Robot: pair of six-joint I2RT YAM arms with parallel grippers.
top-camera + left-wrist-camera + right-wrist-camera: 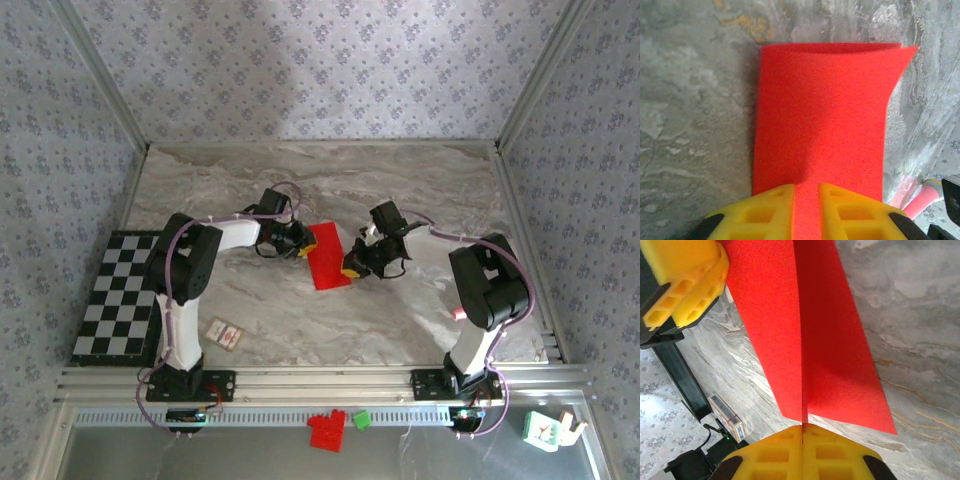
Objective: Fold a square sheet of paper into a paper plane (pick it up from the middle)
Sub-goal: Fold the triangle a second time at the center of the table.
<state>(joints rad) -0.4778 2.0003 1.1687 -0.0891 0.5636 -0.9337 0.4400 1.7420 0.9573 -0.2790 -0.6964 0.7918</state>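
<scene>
I see the square sheet of paper (328, 257) folded in half, well right of the checkerboard (118, 295). Left gripper (300, 246) at its checkerboard-side edge, jaws narrowly apart. Right gripper (353, 268) at the far edge, pinched onto the upper layer's loose edge.

2 white-and-black arms (180, 330), lilac cables (455, 233), yellow honeycombed fingers (765, 210)

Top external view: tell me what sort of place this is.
Probably a robot test cell: left arm and right arm bolted to an aluminium rail, a marble-look table, wallpapered panels boxing it in.
</scene>
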